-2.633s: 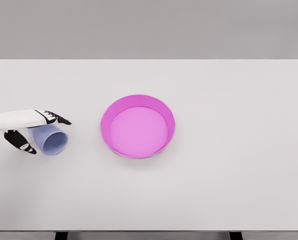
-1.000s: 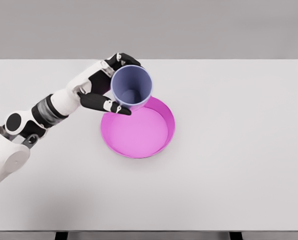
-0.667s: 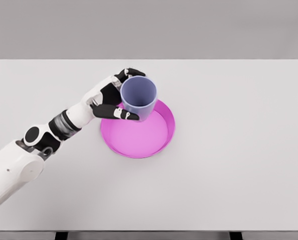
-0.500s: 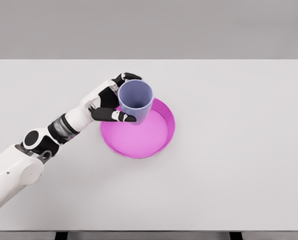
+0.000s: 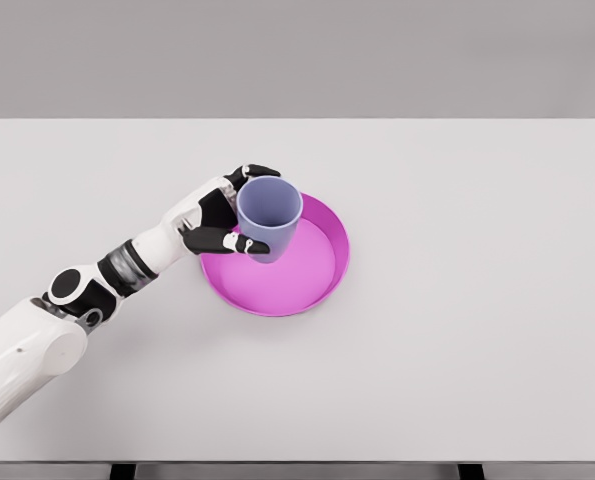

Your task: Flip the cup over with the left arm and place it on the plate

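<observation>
Now we saw the left hand [image 5: 215,217] wrapped around the cup [image 5: 268,218], gripping its left side; the cup stood upright, mouth up, over the plate's [image 5: 327,262] back part, near the table's [image 5: 457,340] middle.

Single head view, downward onto table [image 5: 477,350]

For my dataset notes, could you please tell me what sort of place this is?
Likely a simulated tabletop test scene: a plain white table against a bare grey backdrop, with only a round magenta plate and a lavender plastic cup in the left robot hand.
</observation>
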Robot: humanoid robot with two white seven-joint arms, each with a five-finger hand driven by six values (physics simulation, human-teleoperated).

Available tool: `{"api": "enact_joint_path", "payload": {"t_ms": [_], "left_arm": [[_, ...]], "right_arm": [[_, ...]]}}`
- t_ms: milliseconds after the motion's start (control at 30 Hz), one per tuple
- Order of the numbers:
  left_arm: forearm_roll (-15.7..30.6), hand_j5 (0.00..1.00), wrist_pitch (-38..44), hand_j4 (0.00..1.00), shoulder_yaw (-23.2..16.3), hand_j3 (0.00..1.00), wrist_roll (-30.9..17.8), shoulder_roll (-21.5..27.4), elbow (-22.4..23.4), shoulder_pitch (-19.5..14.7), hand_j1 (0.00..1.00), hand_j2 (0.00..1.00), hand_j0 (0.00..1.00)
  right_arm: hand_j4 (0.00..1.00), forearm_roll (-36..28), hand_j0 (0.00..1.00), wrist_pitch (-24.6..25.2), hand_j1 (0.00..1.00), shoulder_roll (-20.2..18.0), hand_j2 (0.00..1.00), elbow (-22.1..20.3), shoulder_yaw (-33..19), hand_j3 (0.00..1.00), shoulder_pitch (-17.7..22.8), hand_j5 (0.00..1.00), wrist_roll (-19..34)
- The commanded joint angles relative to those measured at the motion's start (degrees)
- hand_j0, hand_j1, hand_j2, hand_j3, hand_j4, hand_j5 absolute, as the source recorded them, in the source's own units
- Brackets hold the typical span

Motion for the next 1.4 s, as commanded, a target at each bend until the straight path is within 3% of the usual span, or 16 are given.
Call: {"api": "enact_joint_path", "payload": {"t_ms": [0, 333, 600, 633, 733, 800, 933, 1267, 1367], "left_arm": [[0.30, 0.48, 0.06, 0.48, 0.04, 0.48, 0.01, 0.05, 0.02, 0.00, 0.48, 0.48, 0.48], [-0.14, 0.48, 0.15, 0.48, -0.40, 0.48, 0.01, -2.23, 4.58, -0.62, 0.48, 0.48, 0.48], [-0.32, 0.49, 0.50, 0.49, -1.46, 0.49, 0.01, -2.76, 5.64, -0.62, 0.49, 0.49, 0.49], [-0.23, 0.52, 0.50, 0.52, -1.46, 0.52, 0.09, -2.76, 5.64, -0.61, 0.52, 0.52, 0.52], [-0.32, 0.78, 0.50, 0.78, -1.46, 0.78, 0.09, -2.67, 5.38, -0.53, 0.78, 0.78, 0.78], [-0.32, 0.88, 0.41, 0.88, -1.46, 0.88, 0.09, -2.58, 5.29, -0.53, 0.88, 0.88, 0.88], [-0.32, 0.98, 0.33, 0.98, -1.46, 0.98, 0.09, -2.58, 5.20, -0.53, 0.98, 0.98, 0.98], [-0.32, 1.00, -0.03, 1.00, -1.37, 1.00, 0.01, -1.88, 5.11, -0.26, 1.00, 1.00, 1.00], [-0.23, 1.00, -0.11, 1.00, -0.93, 1.00, 0.01, 1.37, 3.36, -0.26, 1.00, 1.00, 1.00]], "right_arm": [[1.00, 0.01, 1.00, 0.00, 1.00, 0.00, 1.00, 0.02, 0.06, 1.00, 0.00, 1.00, 0.01], [1.00, 0.01, 1.00, 0.00, 1.00, 0.00, 1.00, 0.02, 0.06, 1.00, -0.09, 1.00, 0.01], [1.00, 0.01, 1.00, 0.00, 1.00, 0.00, 1.00, 0.02, 0.06, 1.00, -0.09, 1.00, 0.01], [1.00, 0.01, 1.00, 0.00, 1.00, 0.00, 1.00, 0.02, 0.06, 1.00, 0.00, 1.00, 0.01], [1.00, 0.01, 1.00, 0.00, 1.00, 0.00, 1.00, 0.02, 0.06, 1.00, -0.09, 1.00, 0.01], [1.00, 0.01, 1.00, 0.00, 1.00, 0.00, 1.00, 0.02, 0.06, 1.00, -0.09, 1.00, 0.01], [1.00, 0.01, 1.00, 0.00, 1.00, 0.00, 1.00, 0.02, 0.06, 1.00, -0.09, 1.00, 0.01], [1.00, 0.01, 1.00, 0.00, 1.00, 0.00, 1.00, 0.02, -0.03, 1.00, -0.09, 1.00, 0.01], [1.00, 0.01, 1.00, 0.00, 1.00, 0.00, 1.00, 0.02, 0.06, 1.00, -0.09, 1.00, 0.01]]}}
